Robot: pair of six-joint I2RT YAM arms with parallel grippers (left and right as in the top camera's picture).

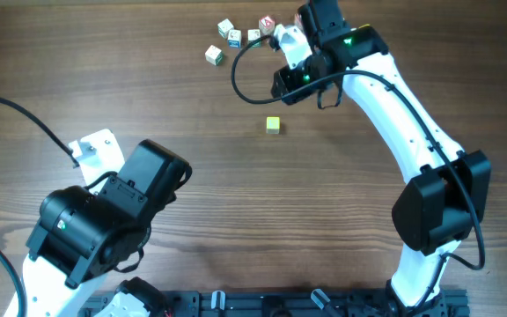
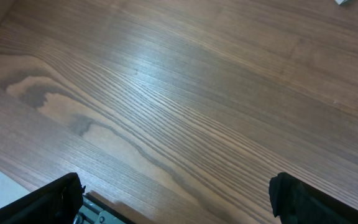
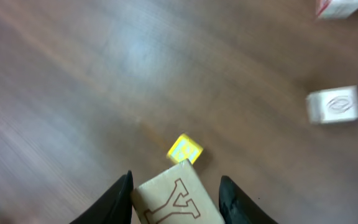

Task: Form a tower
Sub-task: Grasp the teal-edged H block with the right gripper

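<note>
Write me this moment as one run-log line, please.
right gripper: shut on Y cube | yellow cube: alone on table | left gripper: open, over table | stacking: not begun

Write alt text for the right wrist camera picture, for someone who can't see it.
The right gripper holds a pale Y cube between two dark fingers, over a wooden table. A small yellow cube lies just beyond it, and a white cube sits further right; the picture is blurred.
</note>
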